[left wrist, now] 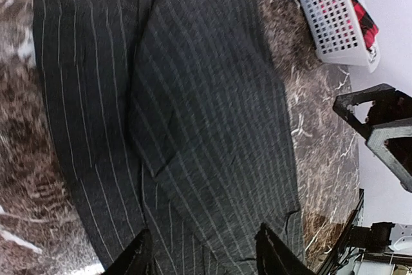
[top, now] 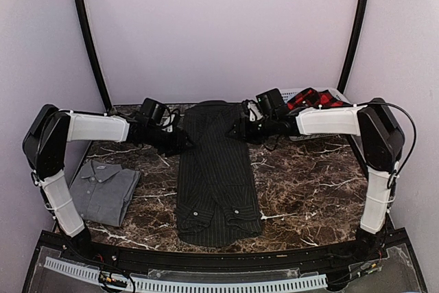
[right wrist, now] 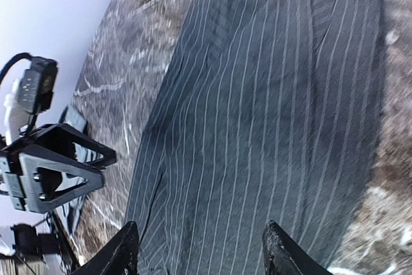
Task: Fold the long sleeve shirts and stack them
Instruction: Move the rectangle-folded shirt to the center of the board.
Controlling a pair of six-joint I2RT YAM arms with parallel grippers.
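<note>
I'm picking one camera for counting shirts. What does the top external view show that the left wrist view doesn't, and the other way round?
Only top external: the folded grey shirt at the near left, and the pinstriped shirt end to end, cuffs nearest the bases. Only left wrist: the left gripper open over the cloth, creases up close. Both: the pinstriped shirt, the white basket holding the plaid shirt, the marble table, the right gripper.

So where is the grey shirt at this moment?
In the top view the grey shirt lies folded at the near left, beside the left arm and left of the pinstriped shirt.
</note>
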